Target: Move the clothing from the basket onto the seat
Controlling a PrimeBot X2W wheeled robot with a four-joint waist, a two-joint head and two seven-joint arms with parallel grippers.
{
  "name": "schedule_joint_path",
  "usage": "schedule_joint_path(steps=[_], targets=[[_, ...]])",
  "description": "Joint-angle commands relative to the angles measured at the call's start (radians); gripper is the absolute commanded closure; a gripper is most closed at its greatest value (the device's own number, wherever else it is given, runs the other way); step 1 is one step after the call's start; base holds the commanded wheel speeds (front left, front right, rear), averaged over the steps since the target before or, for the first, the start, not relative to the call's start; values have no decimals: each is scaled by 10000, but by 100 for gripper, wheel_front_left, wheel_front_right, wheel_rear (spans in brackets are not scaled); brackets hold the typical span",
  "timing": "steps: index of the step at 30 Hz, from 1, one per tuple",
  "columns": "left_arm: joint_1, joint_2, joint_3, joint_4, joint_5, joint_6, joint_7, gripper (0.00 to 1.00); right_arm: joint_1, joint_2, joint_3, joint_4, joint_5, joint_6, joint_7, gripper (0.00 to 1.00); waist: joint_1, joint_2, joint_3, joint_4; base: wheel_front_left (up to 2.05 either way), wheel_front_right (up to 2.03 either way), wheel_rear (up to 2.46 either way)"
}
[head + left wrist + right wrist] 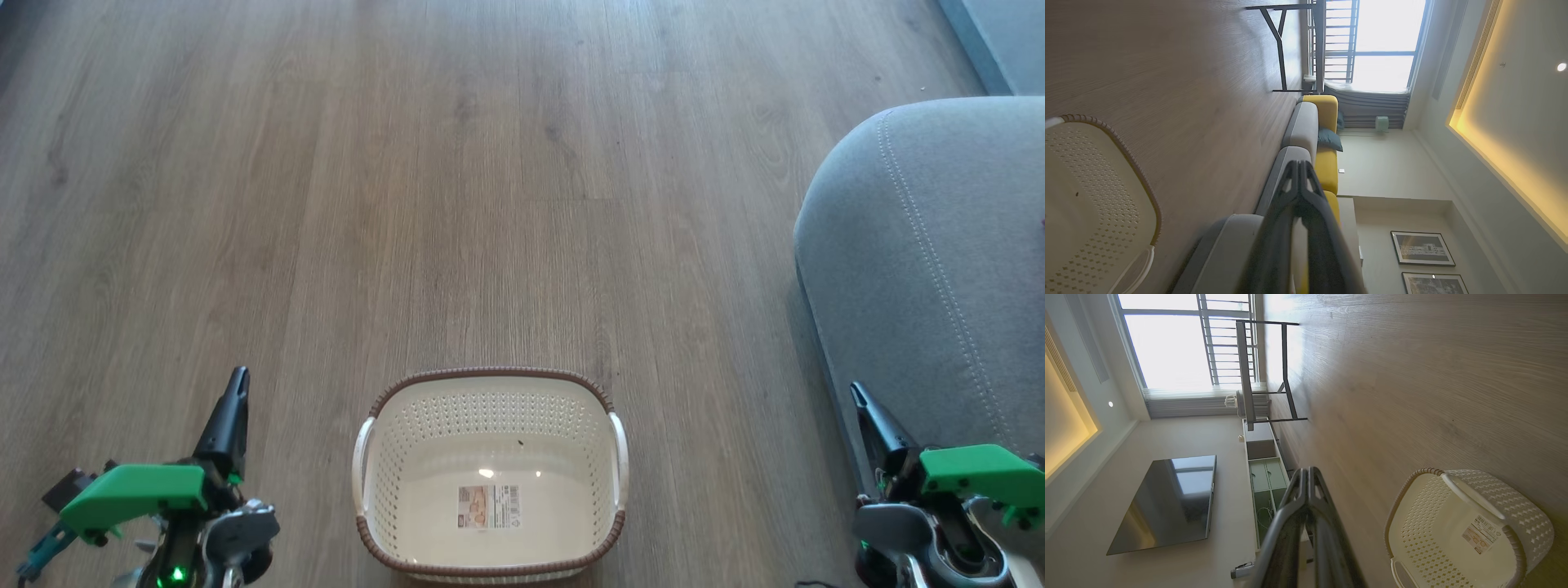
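The left pincer [237,380] and right pincer [857,392] sit low at either side, each with its fingers pressed together, gripping nothing. Between them the basket [490,408] stands upright on the wooden floor [408,204], a label [488,506] on its bare bottom. The grey seat [922,269] lies to the right, apart from it.
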Motion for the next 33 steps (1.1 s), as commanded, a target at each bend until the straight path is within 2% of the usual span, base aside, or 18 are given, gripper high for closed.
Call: schedule_joint_path(steps=[1, 33], targets=[[-595, 81, 366, -378, -194, -67, 76, 100, -520, -1, 147, -414, 215, 69, 125, 100, 0, 0, 0, 0, 0, 0, 0], [-595, 81, 364, -379, -195, -67, 75, 100, -522, 14, 126, -413, 198, 69, 142, 100, 0, 0, 0, 0, 0, 0, 0]])
